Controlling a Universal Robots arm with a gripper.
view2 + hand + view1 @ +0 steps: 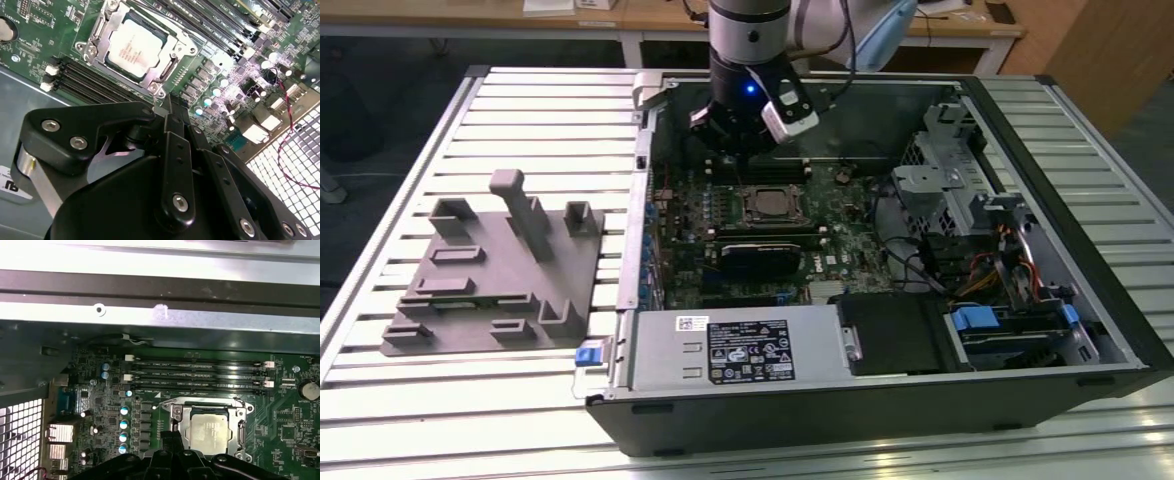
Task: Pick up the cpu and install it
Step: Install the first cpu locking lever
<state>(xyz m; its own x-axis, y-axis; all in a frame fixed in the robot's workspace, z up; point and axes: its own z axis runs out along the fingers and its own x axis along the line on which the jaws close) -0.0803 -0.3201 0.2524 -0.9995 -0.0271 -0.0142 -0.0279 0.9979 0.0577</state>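
Observation:
The cpu (767, 200) lies flat in the socket frame (738, 212) on the motherboard inside the open computer case, its silvery top plate facing up. Both wrist views show the cpu (135, 47) (210, 432) seated inside the metal socket frame (95, 47) (176, 412). My gripper (736, 150) hangs just above the board, beside the socket on the side of the case's far wall. Its black fingers (172, 117) are pressed together with nothing between them, so it is shut and apart from the chip.
A grey plastic tray (494, 270) with upright posts lies on the slatted table (520, 110) at the exterior view's left. Inside the case are memory slots (200, 375), a black card (761, 255), a power supply (734, 345) and drive cages (947, 180).

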